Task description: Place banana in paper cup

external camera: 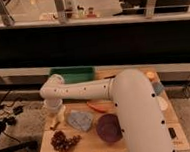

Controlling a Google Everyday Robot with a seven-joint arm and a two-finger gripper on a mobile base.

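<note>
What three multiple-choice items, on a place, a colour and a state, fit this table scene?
1. The green tray lies at the table's: A far edge; B near edge; C right corner.
2. The bowl is: A white; B purple; C green.
3. The banana is: A in the bowl; B in the tray; C in no container.
Key: A, it sits behind the arm. B, its colour is plainly purple. C, it is at the table's left, just below the end effector.
</note>
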